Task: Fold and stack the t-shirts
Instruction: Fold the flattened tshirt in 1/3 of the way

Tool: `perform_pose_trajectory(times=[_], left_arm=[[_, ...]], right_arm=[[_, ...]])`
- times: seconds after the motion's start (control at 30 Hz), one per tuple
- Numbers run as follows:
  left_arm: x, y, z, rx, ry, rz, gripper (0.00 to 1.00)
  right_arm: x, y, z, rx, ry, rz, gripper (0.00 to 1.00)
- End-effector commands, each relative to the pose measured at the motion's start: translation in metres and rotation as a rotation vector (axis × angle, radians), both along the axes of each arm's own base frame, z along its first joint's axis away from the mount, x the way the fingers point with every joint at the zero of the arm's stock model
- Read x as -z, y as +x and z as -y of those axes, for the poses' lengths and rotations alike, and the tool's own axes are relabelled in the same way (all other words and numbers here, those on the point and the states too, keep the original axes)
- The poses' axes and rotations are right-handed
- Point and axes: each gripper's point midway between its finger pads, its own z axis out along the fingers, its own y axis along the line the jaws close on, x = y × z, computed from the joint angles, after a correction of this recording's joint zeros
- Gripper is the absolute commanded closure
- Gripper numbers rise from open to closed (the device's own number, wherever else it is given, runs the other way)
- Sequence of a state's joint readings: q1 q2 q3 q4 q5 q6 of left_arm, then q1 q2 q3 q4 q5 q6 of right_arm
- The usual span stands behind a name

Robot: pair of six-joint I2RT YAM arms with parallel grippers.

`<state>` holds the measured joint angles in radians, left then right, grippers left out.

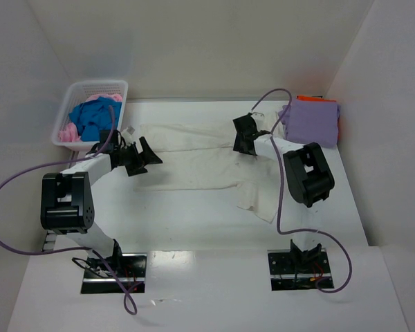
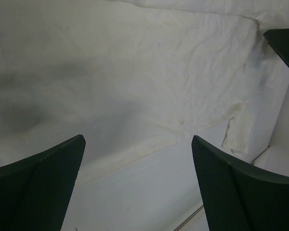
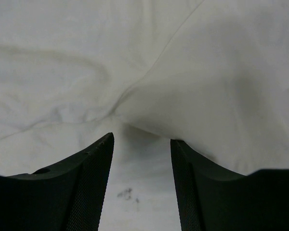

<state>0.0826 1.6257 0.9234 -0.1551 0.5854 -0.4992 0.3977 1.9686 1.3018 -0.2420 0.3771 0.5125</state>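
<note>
A large cream-white t-shirt (image 1: 200, 155) lies spread across the middle of the table. My left gripper (image 1: 145, 158) is open and empty at the shirt's left edge. In the left wrist view the gripper (image 2: 138, 139) hangs over bare table, with the shirt (image 2: 159, 72) just beyond. My right gripper (image 1: 239, 135) is open at the shirt's upper right part. In the right wrist view the gripper (image 3: 142, 138) straddles the shirt's fabric, and a raised fold of the shirt (image 3: 207, 86) lies at its fingertips. A folded lavender-purple shirt (image 1: 311, 121) lies on an orange one (image 1: 312, 99) at the far right.
A white lattice basket (image 1: 97, 84) at the far left holds a blue shirt (image 1: 93, 114) and a pink one (image 1: 68, 131). White walls close the table at the back and both sides. Purple cables loop from both arms.
</note>
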Motion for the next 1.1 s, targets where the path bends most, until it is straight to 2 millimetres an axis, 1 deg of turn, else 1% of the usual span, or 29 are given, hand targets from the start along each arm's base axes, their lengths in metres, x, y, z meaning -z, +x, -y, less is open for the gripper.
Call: perform_pose_trajectory(times=[0.0, 0.03, 0.07, 0.17, 0.2, 0.23, 0.27, 0.37, 0.4, 0.43, 0.47, 0.5, 0.53, 0.57, 0.6, 0.73, 0.77, 0.83, 0.87, 0.9, 0.93, 0.97, 1.0, 1.03, 1.07], left_arm=[[-0.01, 0.013, 0.0, 0.027, -0.004, 0.056, 0.01], [-0.007, 0.012, 0.0, 0.027, -0.005, 0.047, 0.01], [-0.007, 0.012, 0.0, 0.027, -0.005, 0.047, 0.01], [-0.007, 0.012, 0.0, 0.027, -0.005, 0.047, 0.01], [-0.007, 0.012, 0.0, 0.027, -0.005, 0.047, 0.01], [-0.007, 0.012, 0.0, 0.027, -0.005, 0.047, 0.01], [-0.007, 0.012, 0.0, 0.027, -0.005, 0.047, 0.01], [-0.007, 0.012, 0.0, 0.027, -0.005, 0.047, 0.01], [-0.007, 0.012, 0.0, 0.027, -0.005, 0.047, 0.01], [-0.007, 0.012, 0.0, 0.027, -0.005, 0.047, 0.01], [-0.007, 0.012, 0.0, 0.027, -0.005, 0.047, 0.01], [-0.008, 0.012, 0.001, 0.032, -0.012, 0.047, 0.01], [-0.008, 0.012, 0.001, 0.032, -0.013, 0.047, 0.01], [-0.005, 0.012, 0.001, 0.032, -0.013, 0.038, 0.01], [-0.004, 0.012, 0.001, 0.032, -0.013, 0.038, 0.01], [-0.005, 0.011, 0.003, 0.038, -0.021, 0.039, 0.01], [-0.005, 0.011, 0.003, 0.038, -0.021, 0.039, 0.01], [-0.005, 0.011, 0.003, 0.038, -0.021, 0.039, 0.01], [-0.005, 0.011, 0.003, 0.038, -0.021, 0.039, 0.01], [-0.005, 0.011, 0.003, 0.038, -0.021, 0.039, 0.01], [-0.005, 0.011, 0.003, 0.038, -0.021, 0.039, 0.01], [-0.005, 0.011, 0.003, 0.038, -0.021, 0.039, 0.01], [-0.005, 0.011, 0.003, 0.038, -0.021, 0.039, 0.01], [-0.005, 0.011, 0.003, 0.038, -0.021, 0.039, 0.01], [-0.005, 0.011, 0.003, 0.038, -0.021, 0.039, 0.01]], right_arm=[[-0.015, 0.016, 0.014, 0.053, -0.086, 0.049, 0.44], [-0.016, 0.017, 0.016, 0.064, -0.098, 0.054, 0.44], [-0.02, 0.022, 0.016, 0.07, -0.099, 0.068, 0.44], [-0.01, 0.023, 0.015, 0.068, -0.118, 0.028, 0.44], [-0.009, 0.028, 0.015, 0.074, -0.123, 0.033, 0.44], [-0.011, 0.028, 0.015, 0.074, -0.125, 0.031, 0.44], [-0.006, 0.028, 0.015, 0.073, -0.129, 0.021, 0.44], [-0.012, 0.034, 0.012, 0.075, -0.117, 0.047, 0.44], [-0.007, 0.034, 0.012, 0.074, -0.121, 0.039, 0.44], [-0.008, 0.038, 0.01, 0.075, -0.118, 0.046, 0.44], [-0.003, 0.036, 0.011, 0.073, -0.125, 0.029, 0.44], [-0.003, 0.037, 0.011, 0.073, -0.128, 0.024, 0.44], [0.002, 0.039, 0.01, 0.072, -0.133, 0.013, 0.44], [-0.001, 0.042, 0.009, 0.073, -0.129, 0.021, 0.45], [0.007, 0.038, 0.011, 0.071, -0.14, -0.003, 0.47], [0.002, 0.043, 0.01, 0.078, -0.139, 0.018, 0.72], [0.001, 0.041, 0.011, 0.078, -0.139, 0.018, 0.83], [0.001, 0.041, 0.011, 0.078, -0.139, 0.018, 0.92], [0.001, 0.041, 0.011, 0.078, -0.139, 0.018, 0.94], [-0.005, 0.042, 0.011, 0.079, -0.133, 0.029, 0.95], [-0.005, 0.042, 0.011, 0.079, -0.133, 0.029, 0.95], [-0.01, 0.04, 0.009, 0.07, -0.122, 0.026, 0.96], [-0.009, 0.037, 0.008, 0.062, -0.117, 0.013, 0.96], [-0.025, 0.041, 0.002, 0.05, -0.086, 0.041, 0.96], [-0.03, 0.04, 0.0, 0.042, -0.075, 0.038, 0.96]])
